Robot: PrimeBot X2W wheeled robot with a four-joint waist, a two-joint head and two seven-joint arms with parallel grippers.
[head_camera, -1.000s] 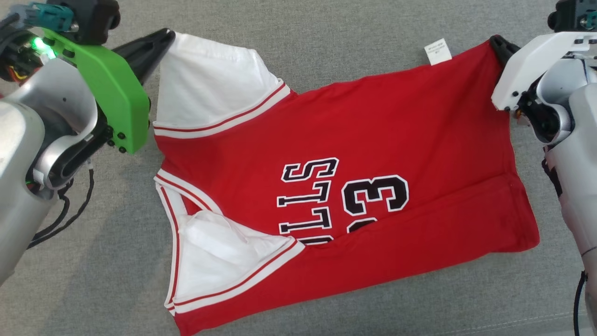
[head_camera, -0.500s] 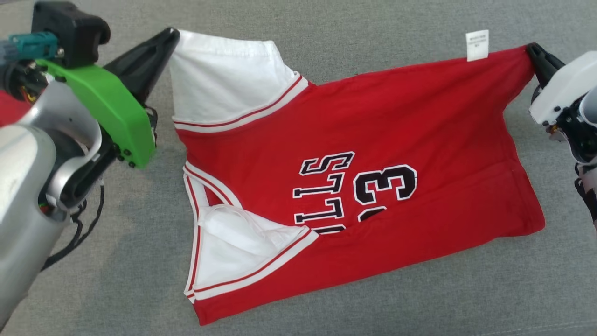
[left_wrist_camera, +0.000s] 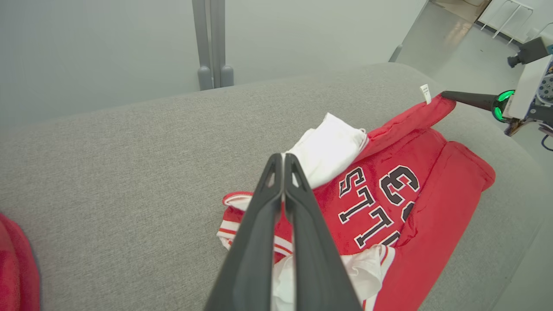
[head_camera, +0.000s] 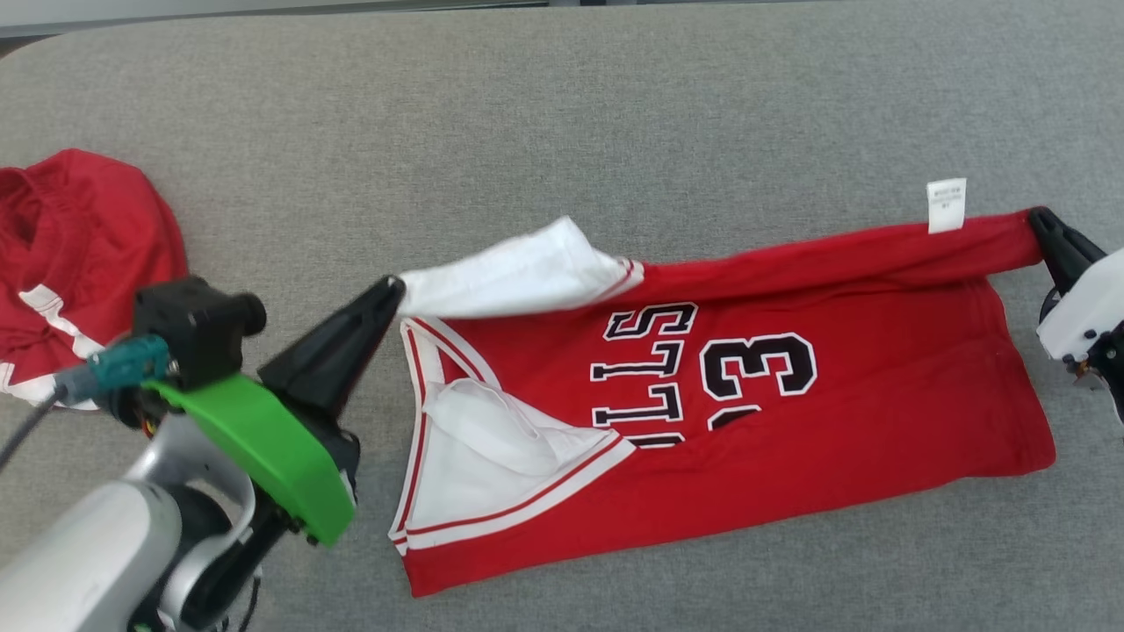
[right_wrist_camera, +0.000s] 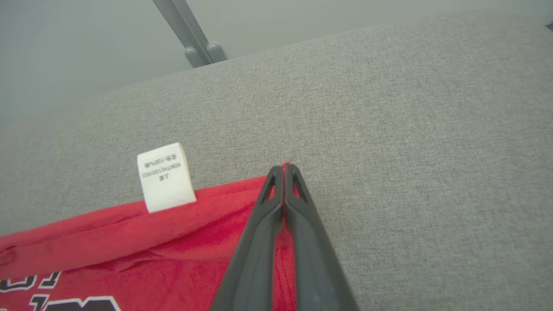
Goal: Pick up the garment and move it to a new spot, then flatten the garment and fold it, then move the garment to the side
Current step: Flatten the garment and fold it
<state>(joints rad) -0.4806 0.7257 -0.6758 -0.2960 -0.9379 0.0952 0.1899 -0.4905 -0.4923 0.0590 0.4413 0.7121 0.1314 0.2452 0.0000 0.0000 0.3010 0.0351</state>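
In the head view, the red jersey (head_camera: 790,421) lay on the grey surface (head_camera: 615,105), neck to the left and hem to the right, its far edge drawn over toward the lettering. The left arm reached in from the lower left, its fingers slanting up and right. The left gripper (head_camera: 392,290) was pinched tight on the white shoulder corner. At the right edge, the right gripper (head_camera: 1041,219) was clamped on the red hem corner, just beside a white label (head_camera: 946,205). Another red garment (head_camera: 79,237) lay bunched at the far left, well apart. In the left wrist view, the left gripper's (left_wrist_camera: 283,157) fingers pressed together with white cloth at their tips, and the jersey's edge ran across to the right gripper. In the right wrist view, the right gripper's (right_wrist_camera: 283,168) fingers were closed on the red corner, a sliver of red showing at the tips.
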